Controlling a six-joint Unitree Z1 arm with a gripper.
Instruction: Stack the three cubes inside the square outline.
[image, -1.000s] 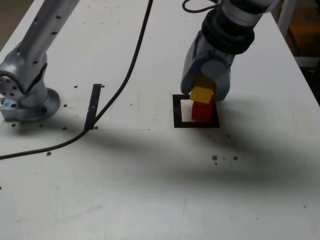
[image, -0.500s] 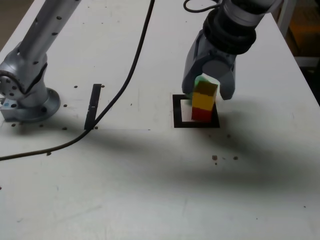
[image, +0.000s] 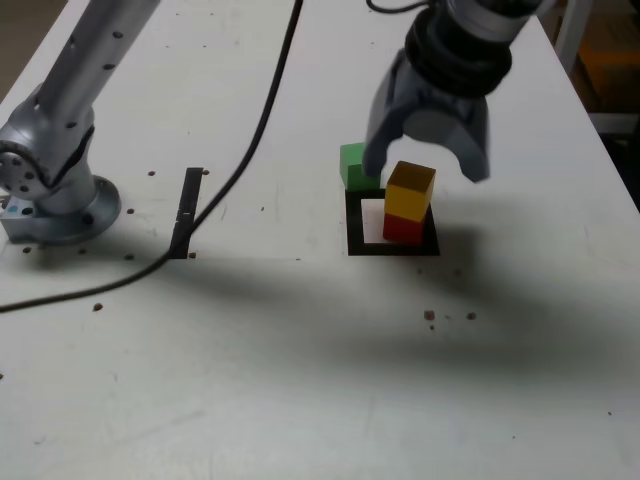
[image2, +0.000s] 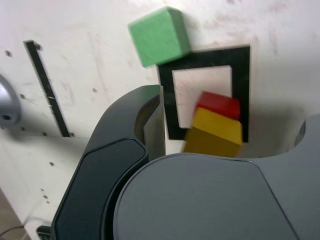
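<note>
With jaws spread wide and clasping nothing, the gripper (image: 428, 168) hangs just above the yellow cube (image: 410, 190): risks clipping that cube and toppling the pair, since yellow sits slightly askew on the red cube (image: 403, 228). Counts three cubes, one of each colour, plus one square outline (image: 352, 222). Places red and yellow inside the outline, the green cube (image: 353, 165) on the table outside, touching its far corner.
</note>
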